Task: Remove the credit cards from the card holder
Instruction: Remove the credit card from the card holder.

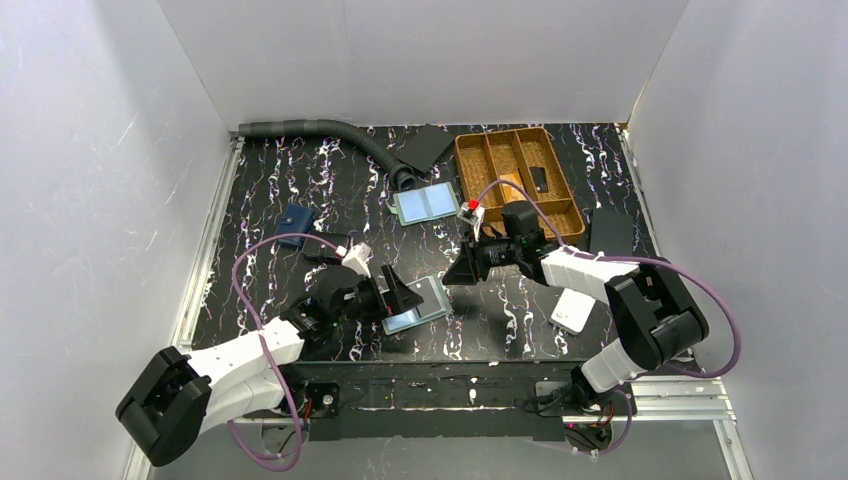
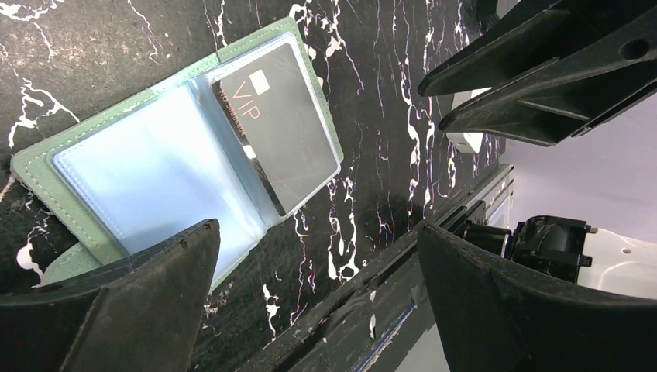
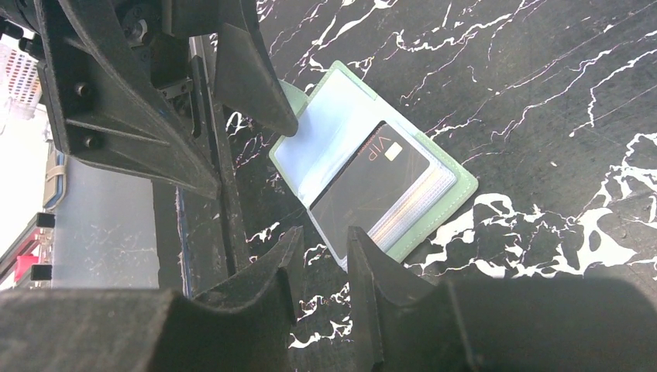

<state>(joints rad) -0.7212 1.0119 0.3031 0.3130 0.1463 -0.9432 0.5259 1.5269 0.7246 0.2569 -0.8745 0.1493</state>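
1. Card holder (image 1: 428,297), a mint-green-edged bifold wallet with clear sleeves, lies open on the table at centre frame.
2. Left gripper (image 2: 316,232): spread wide and empty, over the holder's corner.
3. Right gripper (image 3: 325,236): narrowly parted and empty, near the holder's edge.
4. Dark "VIP" credit card (image 2: 283,128) sits in a sleeve.

A dark card (image 2: 283,136) is showing the letters "VIP" in thin reddish strokes. It is sitting in the sleeve on the 2 o'clock side of the open card holder (image 2: 139,167). A smaller reddish line beside those letters is proving too fine to read.
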